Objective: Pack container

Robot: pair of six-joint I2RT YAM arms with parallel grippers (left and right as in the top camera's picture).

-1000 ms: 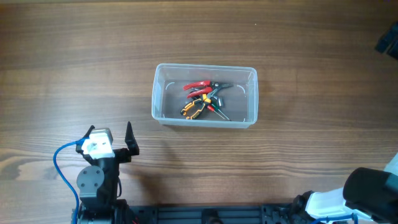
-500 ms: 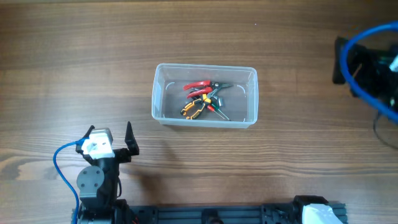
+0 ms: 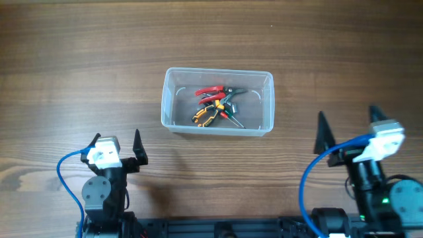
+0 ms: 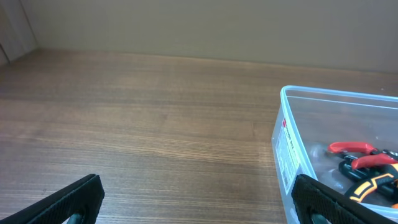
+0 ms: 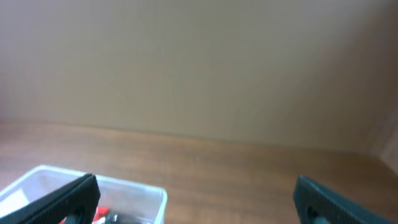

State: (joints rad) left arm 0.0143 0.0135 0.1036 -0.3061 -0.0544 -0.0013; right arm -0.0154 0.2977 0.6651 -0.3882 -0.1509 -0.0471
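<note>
The clear plastic container [image 3: 218, 71] stands at the table's middle. Inside lie red-handled pliers [image 3: 210, 91], orange-and-black pliers [image 3: 206, 115] and a small dark tool. My left gripper [image 3: 116, 142] is open and empty at the front left, short of the container's left end. Its wrist view shows the container's wall [image 4: 286, 146] and the red pliers [image 4: 351, 148] beyond its spread fingers [image 4: 196, 205]. My right gripper [image 3: 348, 125] is open and empty at the front right. Its blurred wrist view shows the container's corner [image 5: 152, 194] past its fingers [image 5: 199, 202].
Bare wooden table [image 3: 79, 59] lies all around the container. The arm bases and a blue cable [image 3: 63, 175] sit along the front edge. A plain wall [image 5: 199, 68] rises behind the table.
My right arm has swung from the far right edge down to the front right, gripper open. The left arm, the container and the tools have not moved.
</note>
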